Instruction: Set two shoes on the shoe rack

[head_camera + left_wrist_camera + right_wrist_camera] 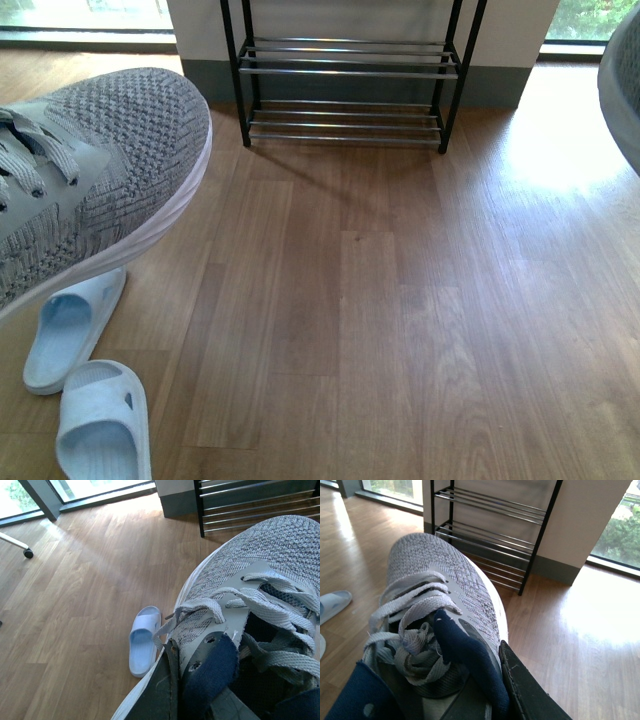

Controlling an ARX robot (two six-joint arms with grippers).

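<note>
Sneakers: two, both held above the floor (400, 330); first sneaker (120, 160) at 9 o'clock in the front view, second sneaker (625, 90) at the 3 o'clock edge.
Left claw (192, 692): clamped on the first sneaker's collar.
Right claw (492, 680): clamped on the second sneaker's collar.
Slides: two, near slide (100, 425) and far slide (72, 325), on the floor at 7 o'clock.
Shoe rack (345, 72): one, at 12 o'clock.

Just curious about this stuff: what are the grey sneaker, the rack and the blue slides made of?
Sneaker: grey knit fabric upper, matte, its weave pattern shows; white sole looks like foam or rubber. Rack: likely metal, black painted frame, shiny chrome-like rods that reflect light. Slides: pale blue, smooth, matte, moulded in one piece, probably foam or soft plastic.
</note>
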